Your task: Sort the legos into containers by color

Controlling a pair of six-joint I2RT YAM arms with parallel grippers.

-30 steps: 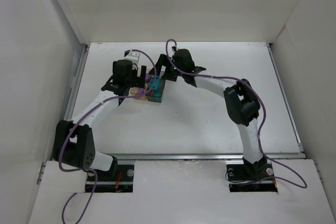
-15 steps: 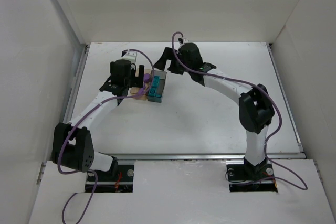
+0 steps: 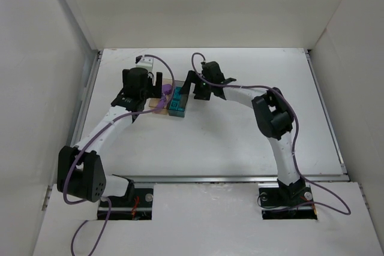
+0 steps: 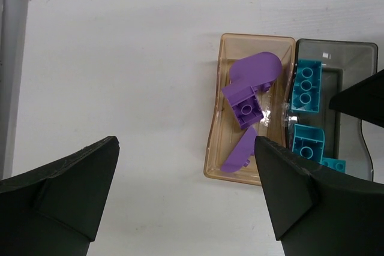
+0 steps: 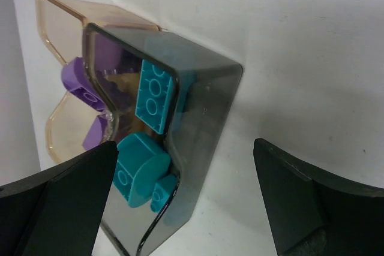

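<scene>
I see my left arm (image 3: 111,118) and right arm (image 3: 240,94) meet at two joined boxes: purple legos (image 3: 166,92) in the amber container (image 3: 157,107), teal legos (image 3: 177,98) in the dark container (image 3: 179,111).

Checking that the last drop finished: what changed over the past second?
The right gripper came down close to the grey container, jaws open and empty. The left gripper shifted slightly left, also open. Unmoved: purple legos in the amber container, teal legos in the grey one.
</scene>
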